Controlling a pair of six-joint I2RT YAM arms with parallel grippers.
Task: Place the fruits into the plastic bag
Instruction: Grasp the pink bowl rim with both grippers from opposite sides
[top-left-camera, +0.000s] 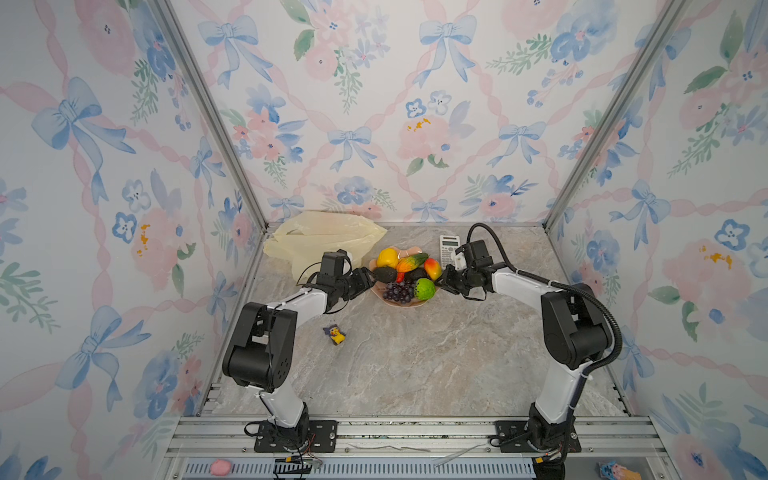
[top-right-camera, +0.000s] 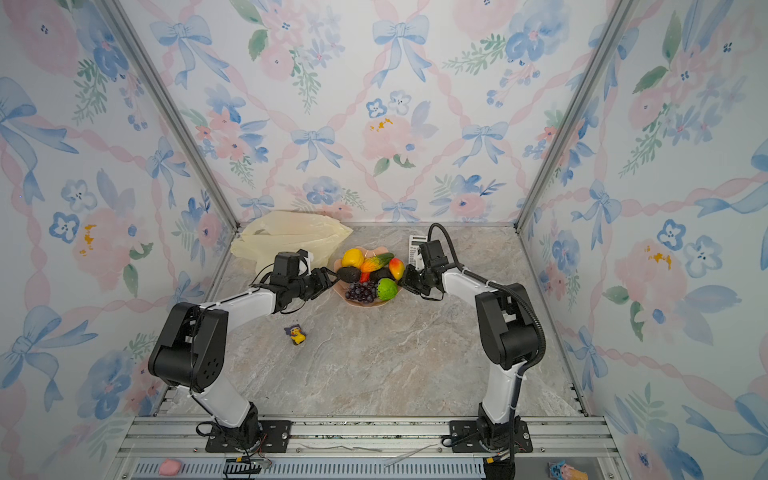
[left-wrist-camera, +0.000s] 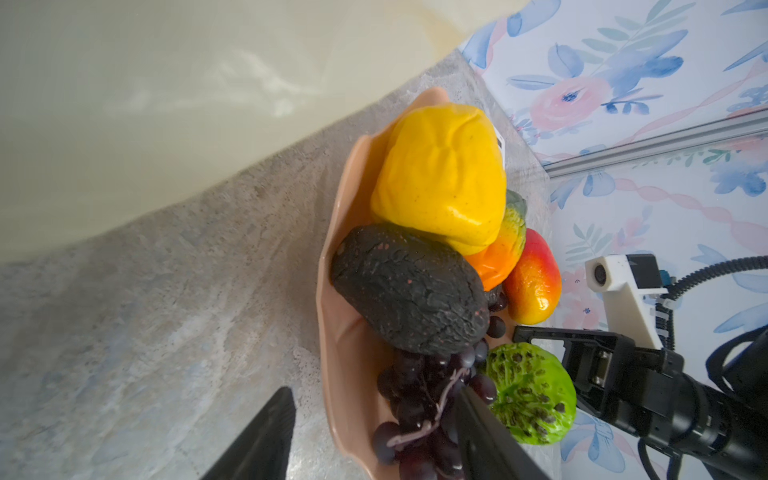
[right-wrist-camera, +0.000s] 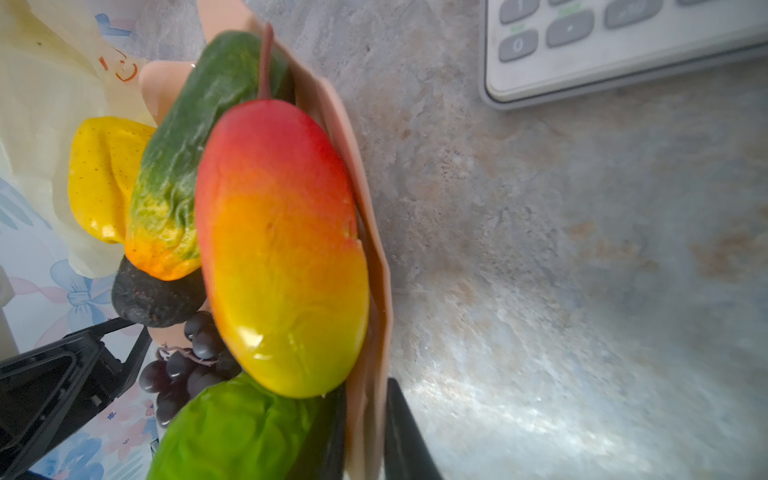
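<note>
The fruits (top-left-camera: 409, 264) lie heaped on the pink plate (top-left-camera: 405, 304). The plastic bag (top-left-camera: 324, 239) lies behind the plate's left side. The left gripper (top-left-camera: 369, 275), at the plate's left rim, has its fingers wide. The right gripper (top-left-camera: 445, 277) has its fingers narrow astride the right rim; I cannot tell if they pinch it.

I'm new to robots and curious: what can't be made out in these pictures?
- Second avocado: both top views, partly under other fruits.
- Calculator: right wrist view, cut by the frame edge, keys blurred.
- Bag mouth: both top views, near edge behind the left arm.
- Right jaws: right wrist view, cut off at the edge; grip on plate rim unclear.
</note>
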